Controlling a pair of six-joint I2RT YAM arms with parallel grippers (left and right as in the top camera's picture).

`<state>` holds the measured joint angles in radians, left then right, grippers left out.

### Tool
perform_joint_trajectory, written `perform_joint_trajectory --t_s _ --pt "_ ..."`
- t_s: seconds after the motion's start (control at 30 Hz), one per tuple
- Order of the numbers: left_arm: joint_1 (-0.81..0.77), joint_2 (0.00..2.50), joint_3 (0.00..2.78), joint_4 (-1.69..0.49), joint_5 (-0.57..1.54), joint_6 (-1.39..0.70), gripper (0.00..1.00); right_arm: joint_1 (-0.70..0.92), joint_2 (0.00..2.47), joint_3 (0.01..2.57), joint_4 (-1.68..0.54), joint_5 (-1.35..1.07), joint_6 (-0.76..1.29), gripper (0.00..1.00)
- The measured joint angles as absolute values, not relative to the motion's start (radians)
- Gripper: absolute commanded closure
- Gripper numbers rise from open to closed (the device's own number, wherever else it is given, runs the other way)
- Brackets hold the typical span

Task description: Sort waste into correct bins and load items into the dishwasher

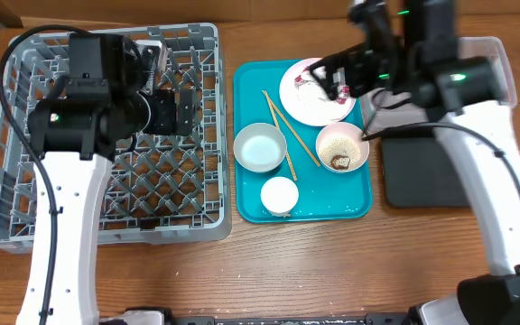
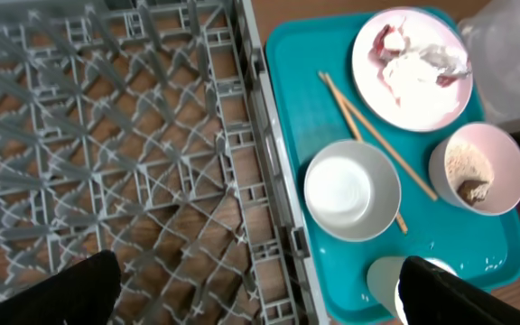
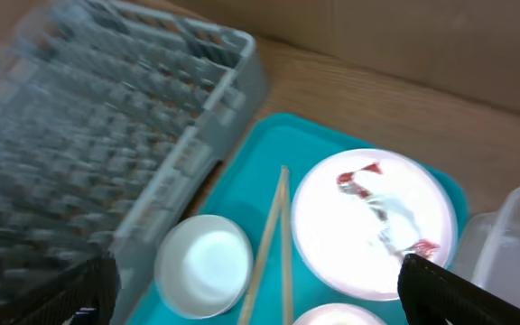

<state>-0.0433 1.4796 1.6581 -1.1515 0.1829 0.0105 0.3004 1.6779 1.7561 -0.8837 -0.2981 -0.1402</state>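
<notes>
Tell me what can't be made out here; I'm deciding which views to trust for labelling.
- Clear tub: overhead, mostly under the right arm; right wrist, cut by the edge.
- Black tray: overhead, right side under the same arm.
- Small white cup: left wrist, cut by the bottom edge.
- Dish rack: right wrist, motion-blurred.
- Wrappers on the pink plate: overhead, partly behind the right end effector.

One plate point(image 1: 301, 99), two bowls point(image 1: 260, 146) point(image 1: 323, 153), one cup point(image 1: 279, 195), two chopsticks point(image 1: 271, 113) point(image 1: 295, 135) — one rack point(image 1: 152, 194), one tub point(image 1: 502, 60), one teal tray point(image 1: 251, 81), one black tray point(image 1: 418, 176)
</notes>
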Motion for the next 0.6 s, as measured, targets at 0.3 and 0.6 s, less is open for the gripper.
perform_joint_trajectory --t_s 0.3,0.6 --pt "-0.043 1.496 1.658 -1.174 0.183 0.010 0.00 0.451 1.899 1.766 -0.813 0.095 -0.265 0.00" --pt "-0.043 1.496 1.658 -1.174 0.183 0.010 0.00 0.387 2.076 1.766 -0.715 0.185 -0.293 0.02"
